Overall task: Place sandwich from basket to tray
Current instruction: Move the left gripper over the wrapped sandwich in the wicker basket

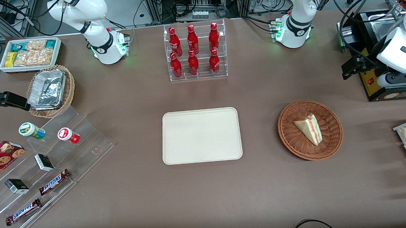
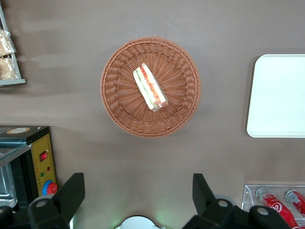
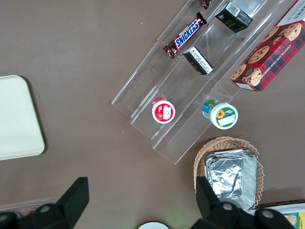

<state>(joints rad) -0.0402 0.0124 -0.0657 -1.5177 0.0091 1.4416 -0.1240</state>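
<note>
On the brown table, near the middle, a flat rectangular cream-beige plastic tray (image 1: 201, 135) lies bare. Beside it, toward the working arm's end, sits a round reddish-brown woven wicker basket (image 1: 291, 142). 1 small triangular wrapped sandwich (image 1: 309, 128) with red and green filling edges lies in the basket's middle. Farther away, a clear rack holds 6 red bottles (image 1: 194, 51). High above the table, the left arm's black 2-finger gripper (image 2: 136, 200) hangs with fingers spread wide, holding nothing.

The left arm (image 1: 399, 44) wears glossy white shells with black joints. Its gripper (image 2: 138, 198) has black fingers (image 2: 71, 191), spread wide. Green lights glow at its base (image 1: 291, 33).
</note>
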